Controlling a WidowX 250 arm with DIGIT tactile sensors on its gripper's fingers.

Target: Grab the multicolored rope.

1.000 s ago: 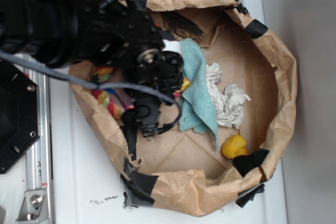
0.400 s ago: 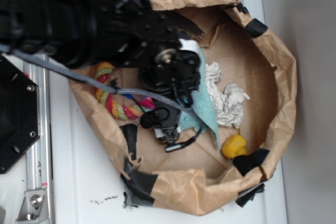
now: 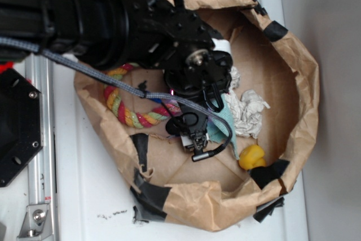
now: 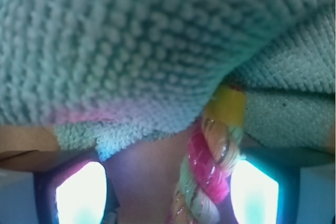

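The multicolored rope (image 3: 132,112) is lying curved inside a brown paper bag (image 3: 304,71) that is sitting on a white bench (image 3: 84,196), beside a teal cloth (image 3: 217,131), crumpled white paper (image 3: 248,111) and a small yellow toy (image 3: 252,156). The wrist view is showing the rope's yellow end tucked under the cloth, between the parted pincer (image 4: 168,192) fingers (image 4: 79,192), not yet gripped.

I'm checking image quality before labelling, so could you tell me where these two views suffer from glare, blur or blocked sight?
Wrist view: the teal cloth fills the frame at close range, two patches at the bottom glow blown-out white, and the rope shows glossy highlights. Exterior view: evenly lit, slightly soft, with the black arm hiding part of the rope.
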